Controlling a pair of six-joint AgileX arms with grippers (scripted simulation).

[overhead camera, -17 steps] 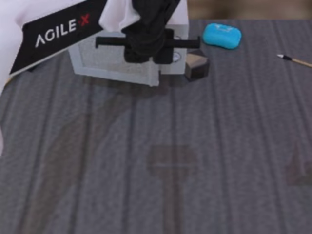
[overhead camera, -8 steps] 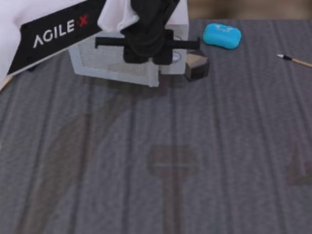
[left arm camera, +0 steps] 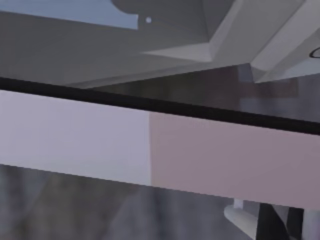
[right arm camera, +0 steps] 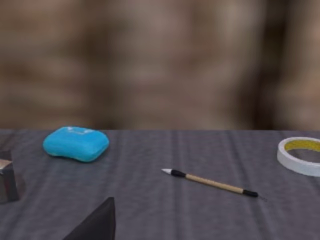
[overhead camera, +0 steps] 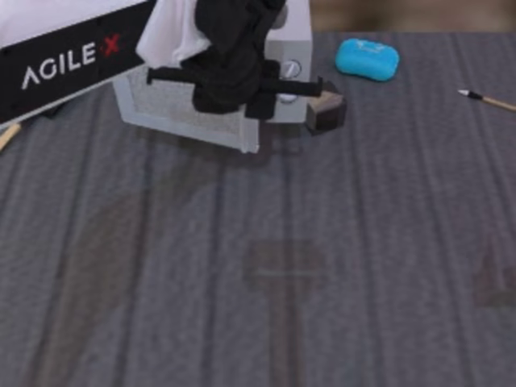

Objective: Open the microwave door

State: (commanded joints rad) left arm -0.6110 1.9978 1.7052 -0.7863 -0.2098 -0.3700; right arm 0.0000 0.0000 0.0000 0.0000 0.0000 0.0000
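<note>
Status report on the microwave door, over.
Left hand at the microwave door, grip unseen. Door ajar on the microwave. Right arm out of top view. Small dark cube beside it.

One microwave (overhead camera: 201, 81), one brush (right arm camera: 210, 182)

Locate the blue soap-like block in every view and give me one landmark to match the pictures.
Top view: the blue block lies at the table's far edge, right of the microwave.
Left wrist view: not in it.
Right wrist view: the block lies on the table beyond the small dark cube.
Shared landmark: the brush, lying apart from the block in both views.
</note>
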